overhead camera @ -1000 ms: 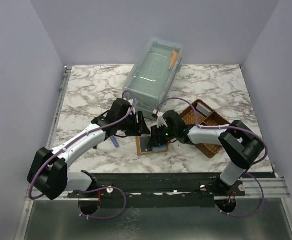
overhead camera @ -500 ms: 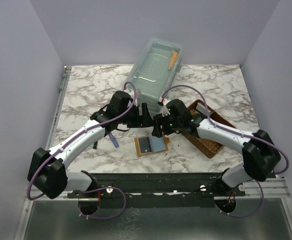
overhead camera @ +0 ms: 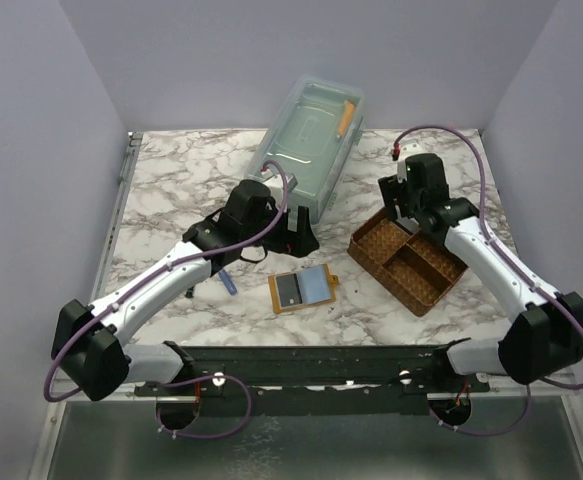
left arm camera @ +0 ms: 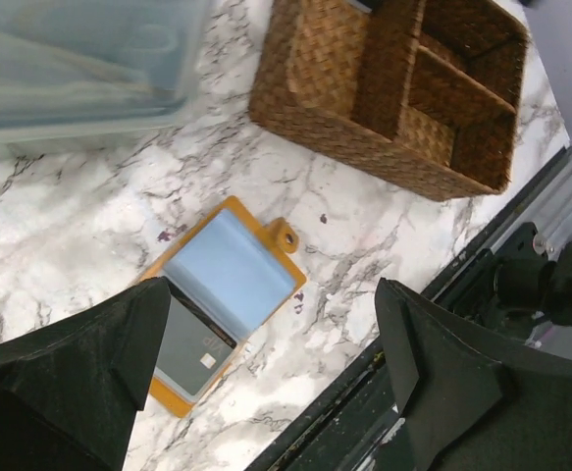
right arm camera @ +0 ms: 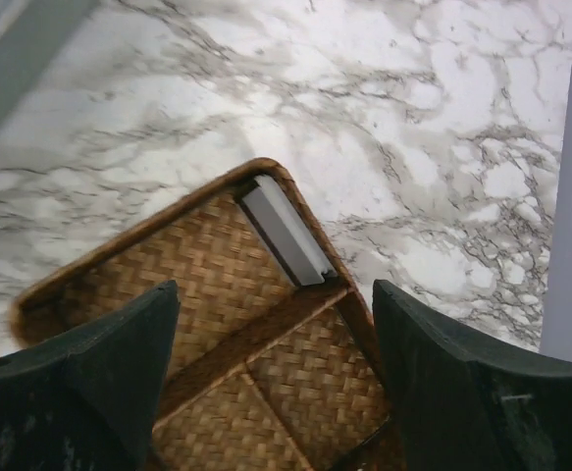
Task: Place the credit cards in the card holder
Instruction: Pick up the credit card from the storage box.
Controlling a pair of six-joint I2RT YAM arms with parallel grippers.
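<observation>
Both spread wide and empty, the left gripper (overhead camera: 301, 238) and the right gripper (overhead camera: 406, 205) are seen from above. The left is held at twelve o'clock of the card holder (overhead camera: 303, 291), which lies open on the table (overhead camera: 171, 190). The right is held over the woven tray (overhead camera: 421, 290), at the holder's one to two o'clock.

From the left wrist, a dark card (left arm camera: 192, 350) and a light-blue panel (left arm camera: 229, 275) are shown inside the holder.

From the right wrist, a pale card (right arm camera: 286, 231) is seen propped on edge against the tray's wall. It is judged light, stiff and slick, and its raised long edge should be pinched.
</observation>
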